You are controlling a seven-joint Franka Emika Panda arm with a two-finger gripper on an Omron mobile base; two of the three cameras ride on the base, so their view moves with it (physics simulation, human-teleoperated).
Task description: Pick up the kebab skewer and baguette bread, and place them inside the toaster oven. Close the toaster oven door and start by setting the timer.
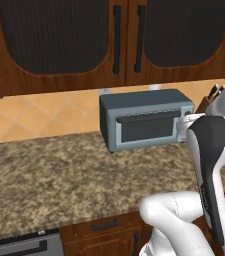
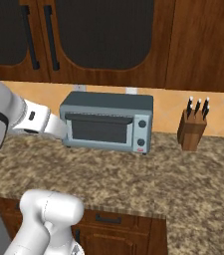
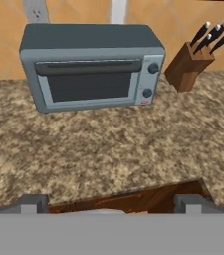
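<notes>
While the oven (image 3: 91,67) sits long side along the wall, door (image 3: 88,85) closed and facing us, the gripper (image 3: 111,203) hangs spread wide, holding nothing.

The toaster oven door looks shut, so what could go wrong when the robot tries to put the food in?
1. The toaster oven door is closed, so food would bump its glass unless the bar handle gets pulled first.
2. The knife block stands close to the oven's knob side; a wide arm swing might knock it.
3. The open gripper holds nothing, and no skewer or bread is visible yet.
</notes>
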